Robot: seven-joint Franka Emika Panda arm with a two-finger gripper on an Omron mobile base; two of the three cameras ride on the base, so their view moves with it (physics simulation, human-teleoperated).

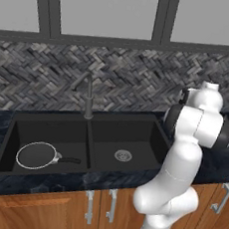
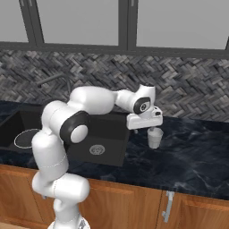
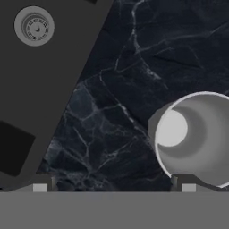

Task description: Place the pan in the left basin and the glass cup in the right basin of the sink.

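Hand view — round translucent glass cup point(image 3: 197, 138), marbled counter point(image 3: 134, 67)

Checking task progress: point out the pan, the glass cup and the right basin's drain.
pan point(image 1: 36, 155), left base view, dark inside.
glass cup point(image 2: 154, 137), right base view, side wall.
right basin's drain point(image 1: 123, 155), left base view, centre.

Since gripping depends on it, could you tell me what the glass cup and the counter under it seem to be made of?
The glass cup looks like frosted, translucent whitish glass or plastic: light shows through its wall. The counter looks like polished black marble: pale veins and soft sheen, possibly imitation stone.
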